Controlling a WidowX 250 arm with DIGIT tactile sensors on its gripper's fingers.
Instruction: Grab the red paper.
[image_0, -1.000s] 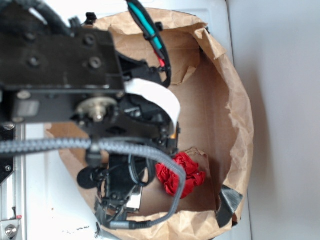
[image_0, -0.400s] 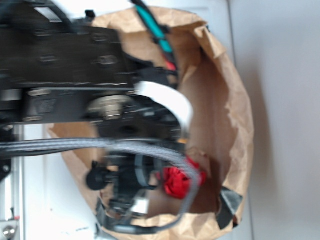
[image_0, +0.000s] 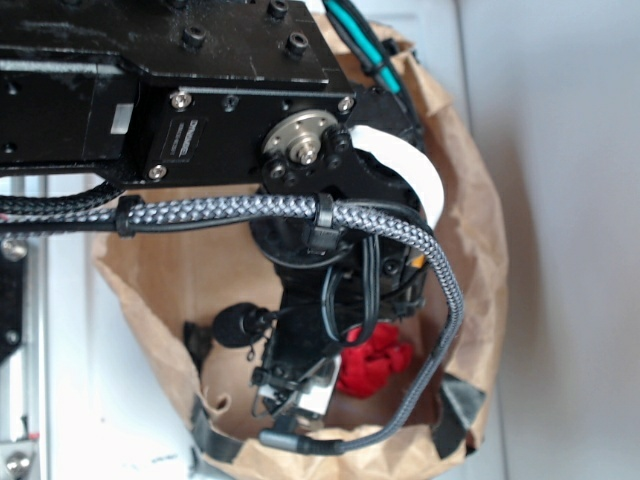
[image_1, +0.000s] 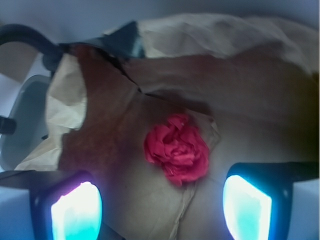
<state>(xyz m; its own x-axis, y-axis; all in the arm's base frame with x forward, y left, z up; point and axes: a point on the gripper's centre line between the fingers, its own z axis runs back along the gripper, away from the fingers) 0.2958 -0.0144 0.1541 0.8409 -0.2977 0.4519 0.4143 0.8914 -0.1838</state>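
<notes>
The arm has shifted further over the brown paper bag (image_0: 470, 230) since a second ago, now covering part of the red paper (image_1: 177, 148). The pincer (image_1: 162, 202) stands apart, above and clear of the wad, so descent and closure remain.

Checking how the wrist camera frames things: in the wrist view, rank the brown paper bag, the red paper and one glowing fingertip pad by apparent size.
1. Brown paper bag, fills most of the frame.
2. Red paper and a glowing pad look alike; the pad is nearer the camera and cropped, so no ranking.

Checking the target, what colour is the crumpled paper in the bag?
Bright red paper, clearest in the wrist view.
</notes>
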